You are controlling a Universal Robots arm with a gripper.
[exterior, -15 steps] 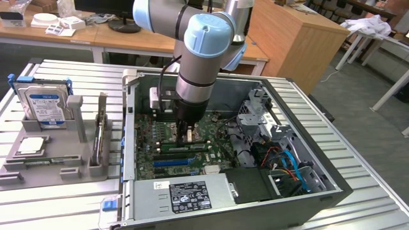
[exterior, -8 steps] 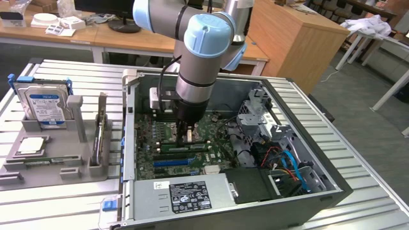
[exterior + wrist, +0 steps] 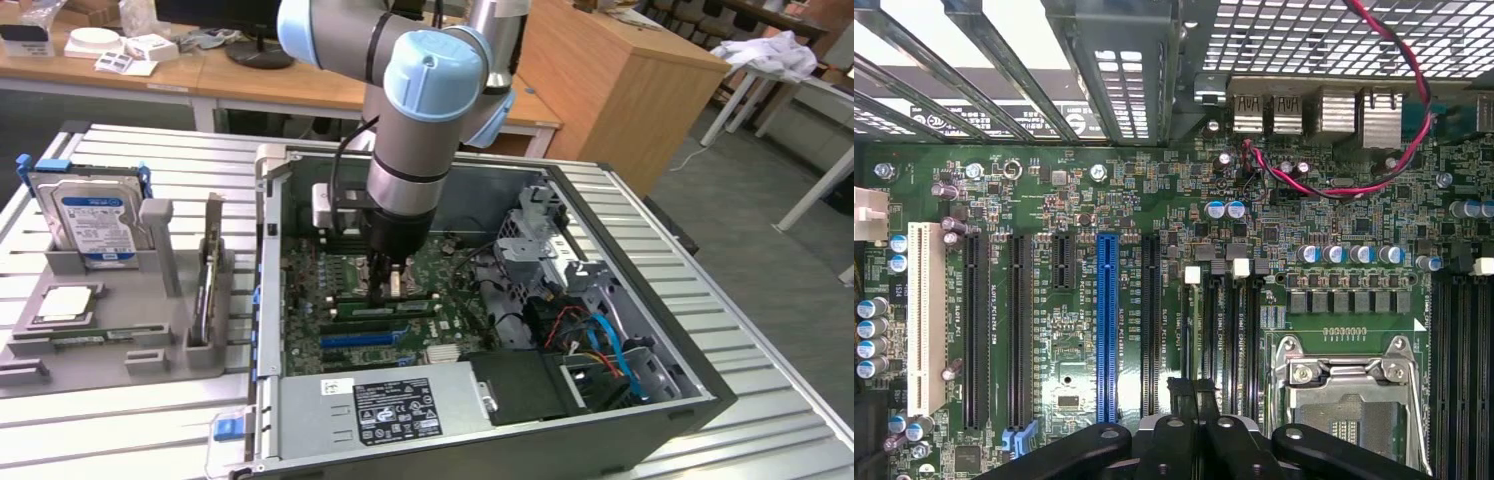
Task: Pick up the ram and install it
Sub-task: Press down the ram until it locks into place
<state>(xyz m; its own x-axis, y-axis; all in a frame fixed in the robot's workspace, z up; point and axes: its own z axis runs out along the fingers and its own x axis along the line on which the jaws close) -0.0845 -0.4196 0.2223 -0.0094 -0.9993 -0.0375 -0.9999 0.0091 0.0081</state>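
One open grey computer case [image 3: 694,400] is containing a green motherboard [image 3: 400,330]; the closed black gripper [image 3: 388,290] is apparently pressing the thin green ram stick [image 3: 1190,400] into its slot.

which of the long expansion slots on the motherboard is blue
The blue slot in the middle of the row, just beside the shut gripper. The long slots on either side of it are black, and the one at the far end is white.

motherboard [image 3: 1154,200]: matt green circuit board
computer case [image 3: 667,400]: dull grey sheet metal
tabletop [image 3: 761,400]: ribbed silvery metal
tool [image 3: 1194,425]: matt black plastic
hard drive [image 3: 91,215]: shiny metal, blue label
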